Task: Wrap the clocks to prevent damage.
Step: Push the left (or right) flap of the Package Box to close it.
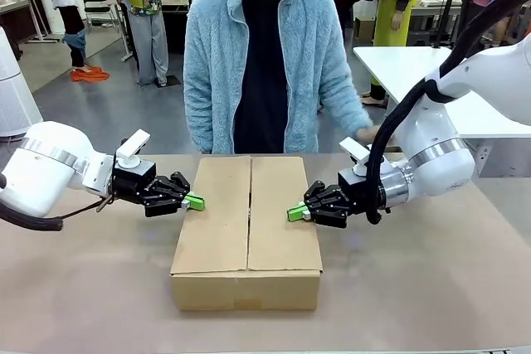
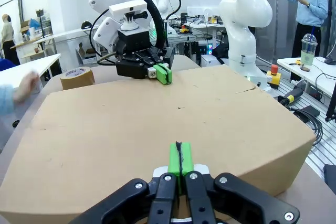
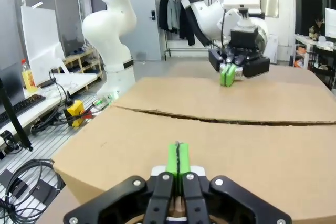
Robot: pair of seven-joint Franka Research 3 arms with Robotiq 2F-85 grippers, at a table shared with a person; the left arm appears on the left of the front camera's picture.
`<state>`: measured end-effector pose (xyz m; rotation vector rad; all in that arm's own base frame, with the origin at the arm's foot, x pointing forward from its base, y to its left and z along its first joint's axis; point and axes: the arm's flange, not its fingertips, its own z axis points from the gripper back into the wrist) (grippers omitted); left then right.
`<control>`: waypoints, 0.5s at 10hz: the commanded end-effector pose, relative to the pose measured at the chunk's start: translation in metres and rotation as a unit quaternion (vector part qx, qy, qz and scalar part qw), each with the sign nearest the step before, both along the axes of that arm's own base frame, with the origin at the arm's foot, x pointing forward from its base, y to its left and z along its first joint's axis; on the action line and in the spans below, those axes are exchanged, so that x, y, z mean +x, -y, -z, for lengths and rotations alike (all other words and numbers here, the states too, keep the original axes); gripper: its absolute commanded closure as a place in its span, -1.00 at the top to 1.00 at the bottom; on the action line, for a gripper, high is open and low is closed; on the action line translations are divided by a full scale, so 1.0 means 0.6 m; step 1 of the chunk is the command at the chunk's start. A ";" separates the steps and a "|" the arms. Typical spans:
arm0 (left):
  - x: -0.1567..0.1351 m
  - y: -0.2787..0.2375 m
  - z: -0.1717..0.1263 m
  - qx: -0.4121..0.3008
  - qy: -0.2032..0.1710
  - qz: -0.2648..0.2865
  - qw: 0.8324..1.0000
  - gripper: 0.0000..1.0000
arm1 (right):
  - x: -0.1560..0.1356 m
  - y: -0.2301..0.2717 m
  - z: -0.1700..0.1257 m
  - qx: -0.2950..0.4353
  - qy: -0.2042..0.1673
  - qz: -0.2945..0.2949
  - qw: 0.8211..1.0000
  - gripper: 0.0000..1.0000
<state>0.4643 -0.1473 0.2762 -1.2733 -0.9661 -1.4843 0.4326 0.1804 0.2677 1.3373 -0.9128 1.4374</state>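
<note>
Clocks are hidden, presumably inside the shut brown cardboard box (image 1: 247,230). Both flaps are pinned down from opposite edges by the left gripper (image 1: 196,201) and right gripper (image 1: 295,212), green pads pressed together, gripping nothing, likely for taping.

Desk (image 1: 431,288) with a closed box

A brown box (image 1: 247,230) sat at the desk's middle, flaps shut; a tape roll (image 2: 77,77) lay on the desk beside it.

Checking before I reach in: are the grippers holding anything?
Nothing. Left gripper and right gripper are shut empty, fingers on the closed box's flaps.
</note>
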 end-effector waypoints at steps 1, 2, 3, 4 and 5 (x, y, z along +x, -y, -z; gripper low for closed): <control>0.002 0.004 0.005 -0.002 -0.002 -0.005 1.000 -0.99 | -0.001 -0.002 0.004 -0.005 0.001 0.004 1.000 -0.98; 0.002 0.004 0.005 -0.002 -0.002 -0.005 1.000 -0.99 | -0.001 -0.002 0.004 -0.005 0.001 0.004 1.000 -0.98; 0.002 0.004 0.005 -0.002 -0.002 -0.005 1.000 -0.99 | -0.001 -0.002 0.004 -0.005 0.001 0.004 1.000 -0.98; 0.002 0.004 0.005 -0.002 -0.002 -0.005 1.000 -0.99 | -0.001 -0.002 0.004 -0.005 0.001 0.004 1.000 -0.98; 0.002 0.004 0.005 -0.002 -0.002 -0.005 1.000 -0.99 | -0.001 -0.002 0.004 -0.005 0.001 0.004 1.000 -0.98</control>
